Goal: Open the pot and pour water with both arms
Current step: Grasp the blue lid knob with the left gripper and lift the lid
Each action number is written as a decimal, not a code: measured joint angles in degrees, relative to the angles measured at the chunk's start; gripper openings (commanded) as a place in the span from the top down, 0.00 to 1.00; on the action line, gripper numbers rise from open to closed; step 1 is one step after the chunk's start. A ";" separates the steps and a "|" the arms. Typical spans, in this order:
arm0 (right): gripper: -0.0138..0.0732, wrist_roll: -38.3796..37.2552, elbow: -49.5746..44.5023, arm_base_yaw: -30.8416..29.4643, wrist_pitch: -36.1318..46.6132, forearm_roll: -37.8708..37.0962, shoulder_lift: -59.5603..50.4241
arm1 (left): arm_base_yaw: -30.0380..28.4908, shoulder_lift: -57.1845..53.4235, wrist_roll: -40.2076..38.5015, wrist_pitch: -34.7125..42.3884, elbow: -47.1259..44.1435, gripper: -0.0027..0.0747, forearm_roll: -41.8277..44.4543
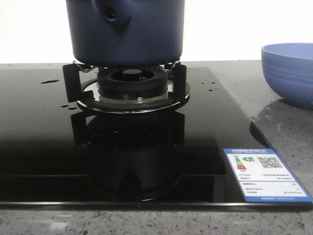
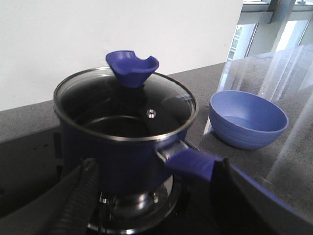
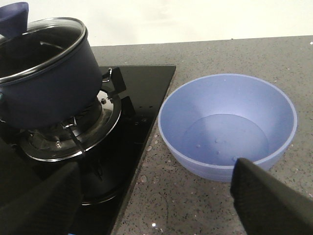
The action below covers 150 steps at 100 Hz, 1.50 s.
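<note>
Left end effector [image 2: 151, 196] near pot [image 2: 122, 147]

The dark blue pot [image 3: 46, 93] sits on the burner stand [image 3: 73, 132] of a glossy black hob [image 3: 142, 93], its glass lid [image 3: 39, 46] on, steel rim catching the light. A blue knob [image 3: 13, 15] on the lid peeks in at the edge of the picture. Just beside the hob, on the grey speckled worktop [image 3: 234, 54], stands a lighter blue bowl [image 3: 227, 125], apart from the pot. A few small drops [image 3: 215, 142] cling to the bowl's inside. Tiny drops also dot the hob near its edge. The right end effector [image 3: 156, 196] has its two black fingers [image 3: 269, 200] spread wide, nothing between them, one finger near the bowl's rim.
</note>
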<state>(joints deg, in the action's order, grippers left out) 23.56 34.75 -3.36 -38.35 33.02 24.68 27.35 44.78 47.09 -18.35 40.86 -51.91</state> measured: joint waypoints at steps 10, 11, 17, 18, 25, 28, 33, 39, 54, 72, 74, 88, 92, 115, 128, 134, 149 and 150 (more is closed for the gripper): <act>0.19 0.00 0.00 0.00 0.00 0.00 0.00 | 1.54 6.43 1.53 2.82 3.72 0.38 -0.48; 0.19 0.00 0.00 0.00 0.00 0.00 0.00 | 1.69 6.89 1.58 3.09 3.99 0.38 -0.48; 0.19 0.00 0.00 0.00 0.00 0.00 0.00 | 1.79 10.98 1.79 3.60 6.64 0.38 -0.68; 0.19 0.00 0.00 0.00 0.00 0.00 0.00 | 1.79 11.43 1.79 3.74 6.95 0.38 -0.68; 0.19 0.00 0.00 0.00 0.00 0.00 0.00 | 1.95 15.85 1.84 3.98 10.01 0.38 -0.81; 0.19 0.00 0.00 0.00 0.00 0.00 0.00 | 1.95 17.56 1.93 4.02 11.23 0.38 -0.81; 0.19 0.00 0.00 0.00 0.00 0.00 0.00 | 1.95 20.46 1.97 4.11 13.32 0.38 -0.81; 0.19 0.00 0.00 0.00 0.00 0.00 0.00 | 1.95 23.85 2.07 4.11 15.92 0.38 -0.81; 0.19 0.00 0.00 0.00 0.00 0.00 0.00 | 1.95 30.11 2.20 3.96 21.11 0.32 -0.81; 0.19 0.00 0.00 0.00 0.00 0.00 0.00 | 1.95 35.07 2.86 3.45 25.37 0.27 -0.81; 0.19 0.00 0.00 0.00 0.00 0.00 0.00 | 1.95 35.48 2.86 3.45 25.67 0.27 -0.81; 0.19 0.00 0.00 0.00 0.00 0.00 0.00 | 1.95 37.21 2.94 3.42 27.04 0.27 -0.81; 0.19 0.00 0.00 0.00 0.00 0.00 0.00 | 1.95 37.64 2.94 3.42 27.31 0.27 -0.81; 0.19 0.00 0.00 0.00 0.00 0.00 0.00 | 1.95 39.34 3.07 3.32 28.66 0.29 -0.81; 0.19 0.00 0.00 0.00 0.00 0.00 0.00 | 2.04 39.45 3.07 3.09 28.75 0.39 -0.92; 0.19 0.00 0.00 0.00 0.00 0.00 0.00 | 2.17 39.45 3.07 3.01 28.78 0.42 -1.00; 0.19 0.00 0.00 0.00 0.00 0.00 0.00 | 2.30 39.45 3.10 2.97 28.78 0.45 -1.20; 0.19 0.00 0.00 0.00 -0.02 0.00 0.00 | 2.30 39.45 3.10 2.97 28.78 0.45 -1.20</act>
<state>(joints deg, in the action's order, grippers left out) 23.56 34.75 -3.36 -38.37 33.02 24.68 29.65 84.22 50.19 -15.37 69.64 -53.10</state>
